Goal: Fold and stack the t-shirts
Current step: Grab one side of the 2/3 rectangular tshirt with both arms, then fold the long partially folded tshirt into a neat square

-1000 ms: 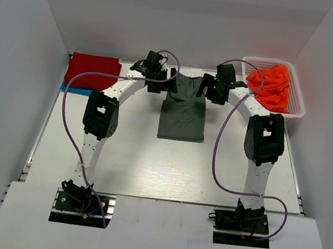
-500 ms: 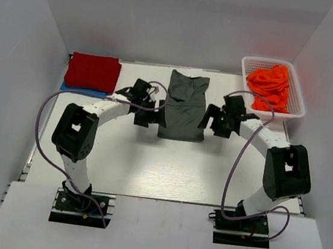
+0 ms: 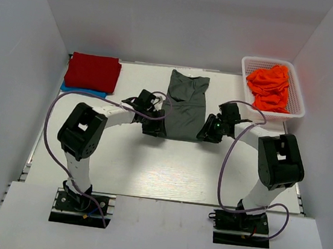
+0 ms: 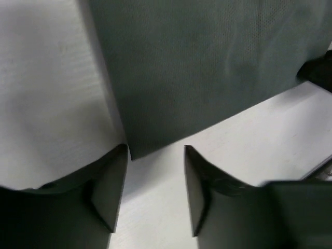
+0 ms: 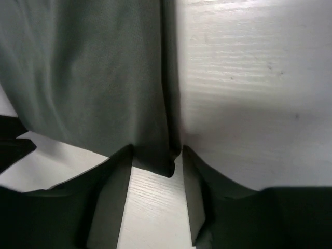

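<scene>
At the middle of the bench [image 3: 149, 165] lies the charcoal-grey t-shirt [image 3: 184, 105], folded lengthwise into a narrow panel. Its collar end points to the far wall and its near edge lies square to the arms. The left pincer [image 4: 155, 148] sits low at the near-left corner, fingers spread, with the cloth's corner just ahead of the gap between them. The right pincer [image 5: 156, 148] mirrors it at the near-right corner, likewise spread, and the corner's tip reaches into the gap. Neither is pinching anything. The wrist views do not settle whether the fingertips rest on the bench or hover just above it.

Off at the far left, a red t-shirt [image 3: 93, 72] lies folded on a blue t-shirt [image 3: 73, 89], of which only a strip shows. At the far right, orange t-shirts [image 3: 270, 87] are heaped in a white basket [image 3: 265, 64].

The step in hand looks to be the crosswise fold of the grey shirt, with the grasp not yet made. The next move calls for both pincers to close through all the layers at once. They should then lift together and carry the near edge evenly toward the collar end, so the panel does not skew.
</scene>
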Controlling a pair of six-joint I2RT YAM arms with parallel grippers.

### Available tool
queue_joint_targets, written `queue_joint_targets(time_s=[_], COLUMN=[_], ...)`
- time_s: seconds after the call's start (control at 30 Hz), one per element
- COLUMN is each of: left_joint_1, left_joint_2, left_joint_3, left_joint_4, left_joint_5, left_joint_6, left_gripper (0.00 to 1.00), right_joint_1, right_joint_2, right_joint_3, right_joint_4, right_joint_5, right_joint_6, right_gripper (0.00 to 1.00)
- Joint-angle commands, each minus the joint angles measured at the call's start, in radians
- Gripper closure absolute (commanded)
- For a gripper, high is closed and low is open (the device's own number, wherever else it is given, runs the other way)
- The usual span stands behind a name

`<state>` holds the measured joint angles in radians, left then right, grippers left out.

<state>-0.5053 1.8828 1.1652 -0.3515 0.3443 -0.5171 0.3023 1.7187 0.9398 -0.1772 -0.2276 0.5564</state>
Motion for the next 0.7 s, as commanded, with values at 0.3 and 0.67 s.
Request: queue_joint_targets(time_s=[0.3,0.67], left_joint_1=[-0.050,-0.108], left_joint_2=[-0.036,-0.549], left_joint_3=[-0.096,-0.314], left_joint_4=[0.109,-0.177], left_joint_5=[-0.010,0.037], left_joint_6=[-0.049,-0.058], left_gripper=[1.00,1.00], right_joint_1=[0.006,0.047], right_joint_2=[-0.040,-0.407], right_joint_3=[-0.042,-0.203], right_joint_4=[0.015,-0.318], right_joint_5=[-0.118,-0.205], right_joint_6=[0.016,-0.098], right_gripper=[1.00,1.00])
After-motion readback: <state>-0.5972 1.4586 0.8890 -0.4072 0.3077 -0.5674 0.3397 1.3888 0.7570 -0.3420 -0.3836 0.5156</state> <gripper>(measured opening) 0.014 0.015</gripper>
